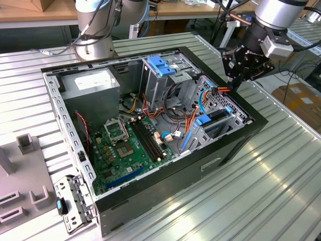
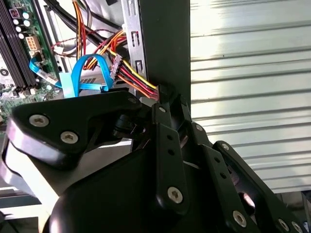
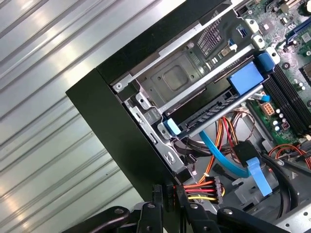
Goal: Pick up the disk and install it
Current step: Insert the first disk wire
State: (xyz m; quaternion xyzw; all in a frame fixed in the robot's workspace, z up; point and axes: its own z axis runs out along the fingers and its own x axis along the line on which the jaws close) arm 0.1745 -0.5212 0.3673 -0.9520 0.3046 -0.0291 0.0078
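In the exterior view my end effector (image 1: pixel 233 80) hangs over the far wall of the open computer case (image 1: pixel 235 145) on the ribbed tabletop (image 1: pixel 261 201), on the exterior view's right. It carries nothing that I can see, and I cannot tell whether it is apart or together. The disk (image 1: pixel 215 116) lies in the low bay just inside that wall, below me, with its blue rail showing at both ends.

In the second wrist view I am right beside the case wall (image 2: pixel 165 48). A bundle of red, yellow and black wires (image 2: pixel 136 80) and a looped blue cable (image 2: pixel 90 73) sit close by.

In the first wrist view the disk (image 3: pixel 214 110) sits level in its bay, and the plug of the wires (image 3: pixel 201 187) is just beside my end effector (image 3: pixel 170 206).

I judge this step to be gripping the plug of the wires at the case wall. Doing it well means staying square to the wall and closing on the plug at the end of the wires.
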